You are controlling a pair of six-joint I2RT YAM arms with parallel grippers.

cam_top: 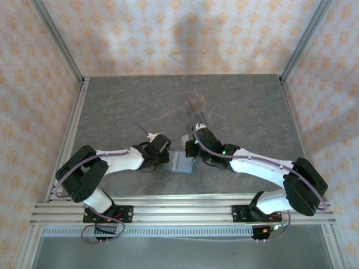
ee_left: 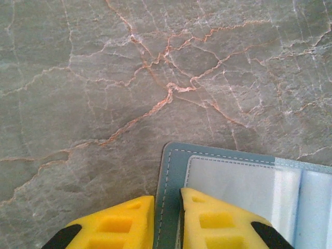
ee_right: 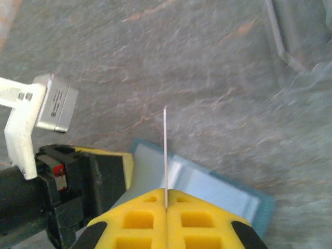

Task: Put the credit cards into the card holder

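Right wrist: right pincer (ee_right: 166,201) clamps 1 credit card (ee_right: 165,148) edge-on; left pincer (ee_left: 167,206), narrow, pinches card holder (ee_left: 172,168); best align card with pocket (ee_right: 210,188), slide slowly.

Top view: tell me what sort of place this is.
Probably a robot test cell, not a home or shop: aluminium rails fence a marble-look table, patterned backdrop walls close it in, and a left arm and right arm are bolted at its near edge.
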